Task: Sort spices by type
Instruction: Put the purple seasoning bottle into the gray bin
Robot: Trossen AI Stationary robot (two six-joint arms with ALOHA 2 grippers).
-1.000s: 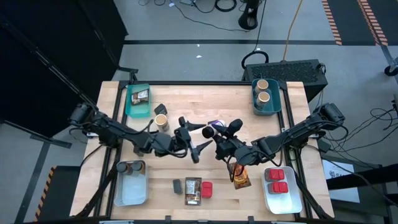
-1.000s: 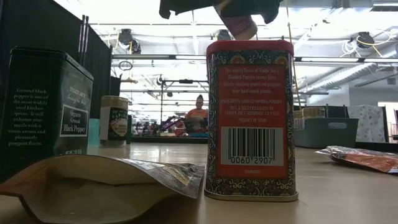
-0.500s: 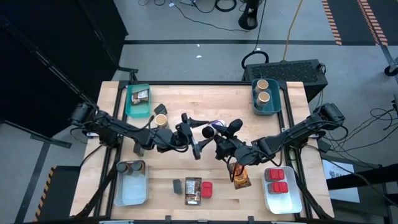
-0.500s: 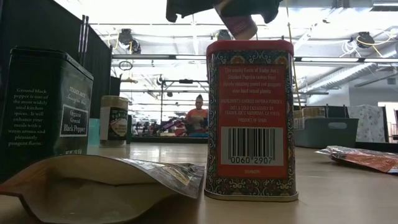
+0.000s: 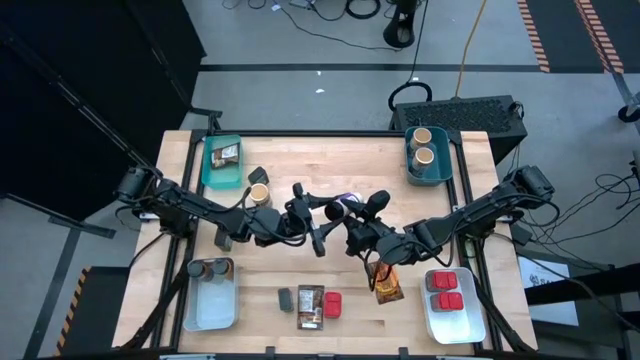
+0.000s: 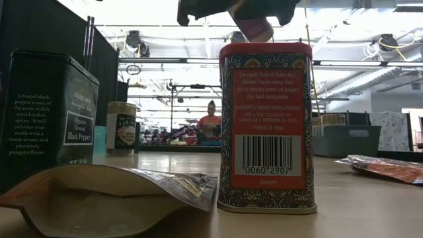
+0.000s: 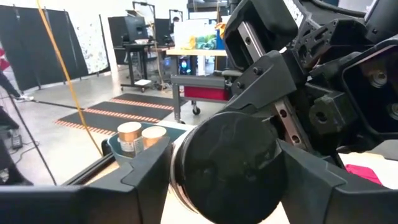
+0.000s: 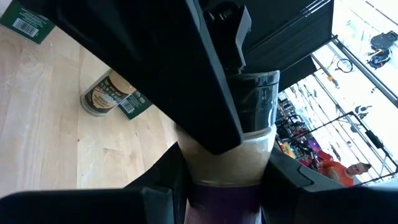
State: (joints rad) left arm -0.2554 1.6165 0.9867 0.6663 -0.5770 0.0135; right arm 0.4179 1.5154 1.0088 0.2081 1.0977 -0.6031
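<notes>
- Two grippers at frame centre, sharing one black-lidded jar.
- Right gripper clamped on jar body.
- Left gripper straddling lid; grip state unclear.

Pretty clearly a robotics lab or big open workshop. The wooden surface sits on a grey concrete floor with cables snaking around and orange-striped hazard tape. Black curtain partitions, exposed ceiling ducts, other workstations with monitors, and a person sitting in the background.
</notes>
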